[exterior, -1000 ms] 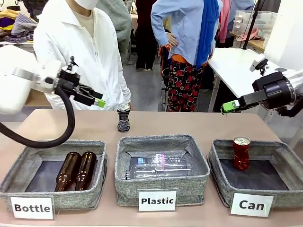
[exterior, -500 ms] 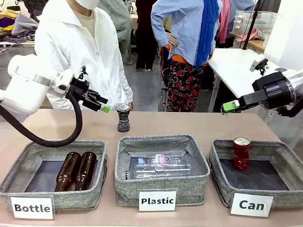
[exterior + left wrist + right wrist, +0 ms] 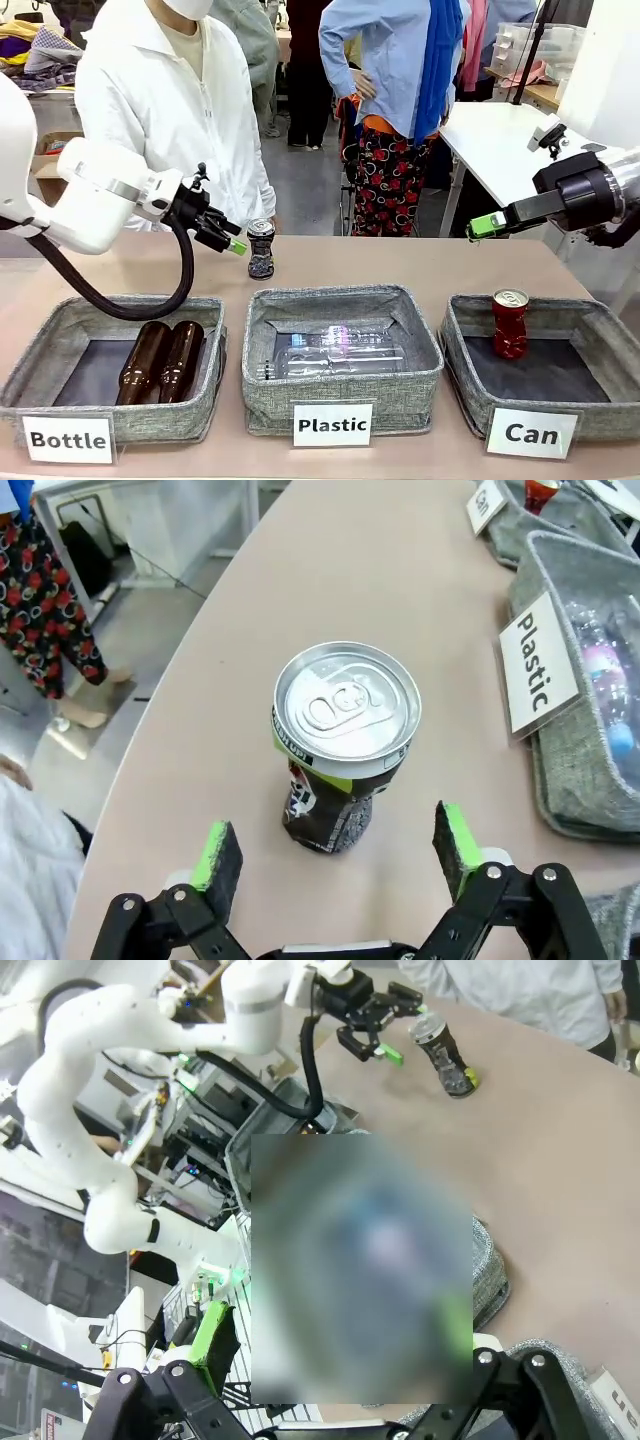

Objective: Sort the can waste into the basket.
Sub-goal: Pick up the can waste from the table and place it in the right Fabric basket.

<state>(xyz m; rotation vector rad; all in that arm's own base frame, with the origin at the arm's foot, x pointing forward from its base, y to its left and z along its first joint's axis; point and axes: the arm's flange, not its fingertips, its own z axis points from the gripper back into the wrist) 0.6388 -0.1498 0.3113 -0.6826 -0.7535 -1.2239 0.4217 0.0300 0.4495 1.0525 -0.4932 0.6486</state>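
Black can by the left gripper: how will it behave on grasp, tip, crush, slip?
Probably tippy: the black can stands upright on a crumpled waist narrower than its top. Likely light, being dented waste, so one finger of the open left gripper touching first could topple it. The dented wall may give further under squeeze.

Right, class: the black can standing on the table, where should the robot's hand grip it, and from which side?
Probably best to grip the black can around its upper body, just under the silver top, coming in level from the robot's left. It stands upright, its lower part looks crumpled, and the open left hand faces it from there.
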